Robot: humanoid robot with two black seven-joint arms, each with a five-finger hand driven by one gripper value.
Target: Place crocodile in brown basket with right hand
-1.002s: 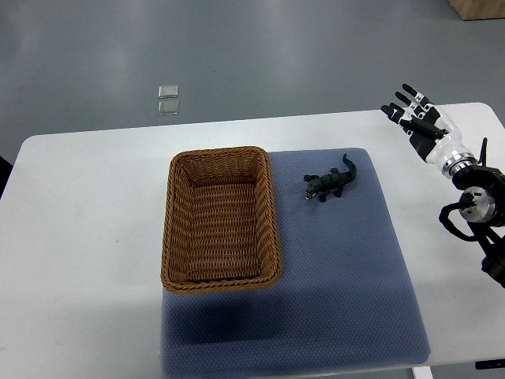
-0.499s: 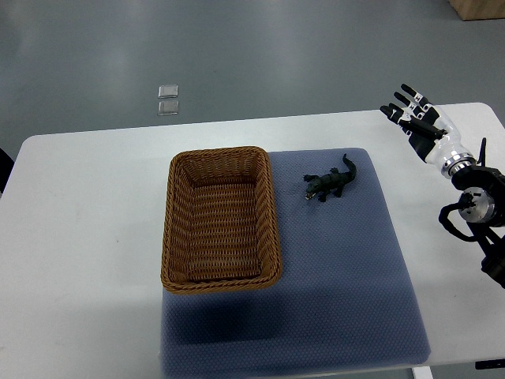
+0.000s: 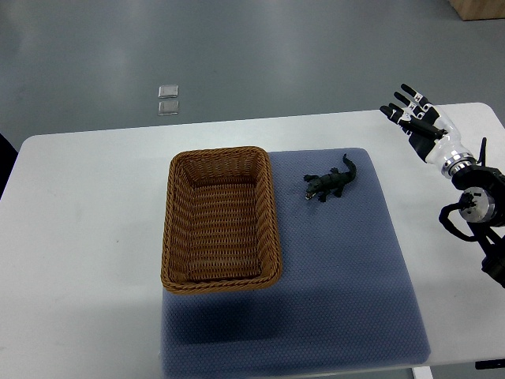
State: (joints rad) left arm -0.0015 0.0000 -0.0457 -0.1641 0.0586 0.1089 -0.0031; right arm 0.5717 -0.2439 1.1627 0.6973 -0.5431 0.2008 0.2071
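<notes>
A small dark green toy crocodile (image 3: 331,183) lies on the blue-grey mat (image 3: 347,268), just right of the brown wicker basket (image 3: 221,282). The basket holds nothing. My right hand (image 3: 415,115) hovers over the table's far right corner, well right of and beyond the crocodile, fingers spread and holding nothing. Its arm runs down the right edge. The left arm does not show.
The white table (image 3: 87,260) carries the mat and basket. Two small clear squares (image 3: 167,99) lie on the grey floor beyond the table. A wooden box corner (image 3: 478,8) shows at the top right.
</notes>
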